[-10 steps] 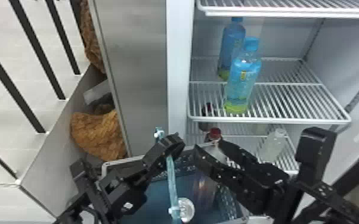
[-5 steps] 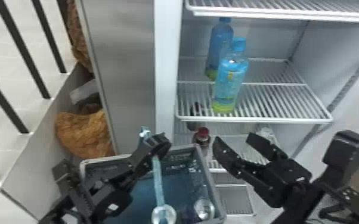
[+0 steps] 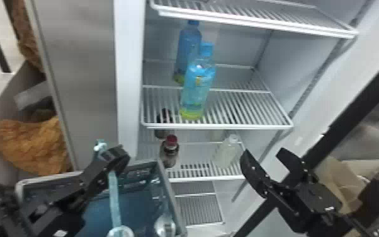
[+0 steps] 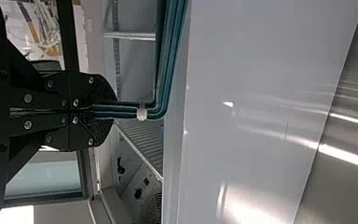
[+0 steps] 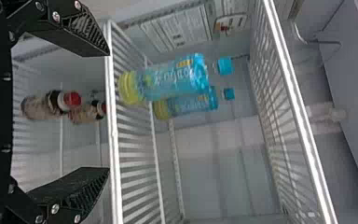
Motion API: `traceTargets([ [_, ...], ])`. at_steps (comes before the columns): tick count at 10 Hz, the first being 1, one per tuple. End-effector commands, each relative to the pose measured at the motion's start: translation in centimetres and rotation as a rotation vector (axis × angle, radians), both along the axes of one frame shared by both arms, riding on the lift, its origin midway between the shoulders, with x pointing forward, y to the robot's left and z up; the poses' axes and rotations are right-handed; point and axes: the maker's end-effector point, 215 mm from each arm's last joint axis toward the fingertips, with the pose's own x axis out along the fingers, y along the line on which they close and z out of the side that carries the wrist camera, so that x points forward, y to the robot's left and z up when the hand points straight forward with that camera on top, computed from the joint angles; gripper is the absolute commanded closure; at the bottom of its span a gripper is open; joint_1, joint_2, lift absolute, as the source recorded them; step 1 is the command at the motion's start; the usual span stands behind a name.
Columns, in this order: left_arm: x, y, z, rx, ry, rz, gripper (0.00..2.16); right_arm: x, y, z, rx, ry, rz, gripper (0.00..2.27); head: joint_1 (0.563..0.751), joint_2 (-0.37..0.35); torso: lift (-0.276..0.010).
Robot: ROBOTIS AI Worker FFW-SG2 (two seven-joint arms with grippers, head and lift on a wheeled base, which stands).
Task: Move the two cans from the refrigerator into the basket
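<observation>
Left tool point(image 3: 115, 156) shut around the basket's teal handle point(image 3: 114, 195). Right tool point(image 3: 264, 154) wide open, empty—near the shelf edges. Cans: one point(image 3: 121, 232) in basket point(image 3: 50, 177), other point(image 3: 165, 226) near its right edge. Middle shelf point(image 3: 248, 126): open room right of bottles point(image 3: 198, 85).

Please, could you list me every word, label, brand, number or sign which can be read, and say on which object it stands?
No text can be read with certainty.
Front blue-capped bottle: print on its label, too blurred.
Blue-capped bottle behind it: print, too small and blurred.
Pale sheet: rows of marks, too small.
Small panel with a dial: any marking is too small.
</observation>
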Motion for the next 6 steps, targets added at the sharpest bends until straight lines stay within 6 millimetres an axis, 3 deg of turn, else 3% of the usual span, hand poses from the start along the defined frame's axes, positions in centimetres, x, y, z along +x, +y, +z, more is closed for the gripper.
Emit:
traceTargets([
  [1, -0.1, 0.0, -0.1, 0.0, 0.002, 0.0, 1.2, -0.9, -2.3, 0.1, -0.033, -0.018, -0.04, 0.17, 0.695, -0.293, -0.035],
  [4, -0.1, 0.1, -0.2, 0.001, 0.004, 0.003, 1.2, -3.1, -4.7, 1.0, -0.075, -0.058, -0.055, 0.17, 0.695, -0.35, -0.035],
  [6, -0.1, 0.4, -0.1, -0.001, 0.004, 0.011, 1.2, -4.6, -4.6, 0.9, -0.074, -0.041, -0.057, 0.17, 0.695, -0.35, -0.035],
])
